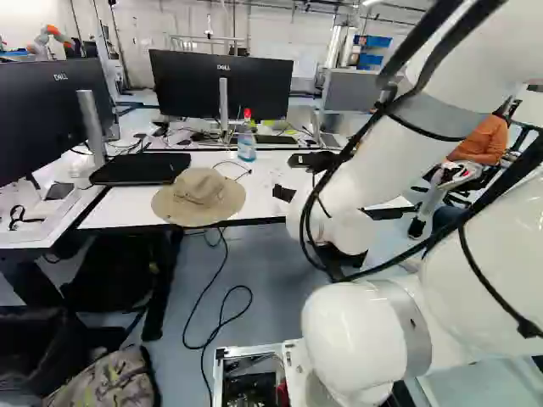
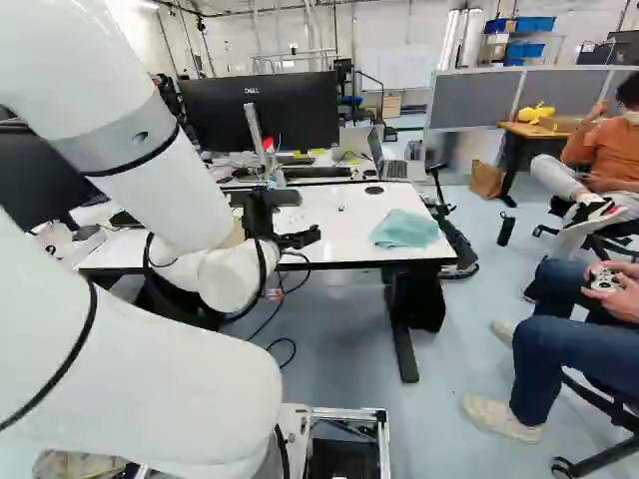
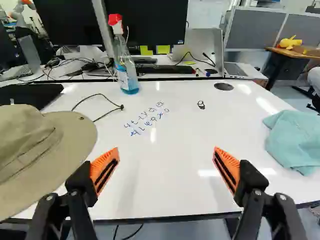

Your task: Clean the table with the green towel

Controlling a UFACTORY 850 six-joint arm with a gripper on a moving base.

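"Two fingers point(image 3: 227, 167) stand well apart in the wrist view, with nothing between them, so the end effector point(image 3: 166, 152) is open and holds nothing. Where's the towel point(image 3: 295, 137)?"

"Ahead and well out to the robot's right, past the right-hand finger. It's lying crumpled on the white table point(image 3: 165, 185), near that side's edge."

"And the hat point(image 3: 45, 142)?"

"Opposite side, by the left-hand finger. Blue handwritten marks point(image 3: 147, 119) lie ahead, between hat and towel, with the spray bottle point(image 3: 125, 65) beyond them."

"Does the right base view agree?"

"It does. The towel is to the right of the end effector there, well apart from it. I'd call the next step a reach sideways to the robot's right, then down."

"Which way should the fingers close?"

"No long axis I can make out in that heap. I'd pinch a raised fold and watch the table edge."

"And the left base view?"

"I can't find the towel in it. The one arm point(image 1: 356, 174) covers much of the right part, while the hat shows on the near edge. With only one arm, there's no nearer one to choose; the sideways gap is what matters."
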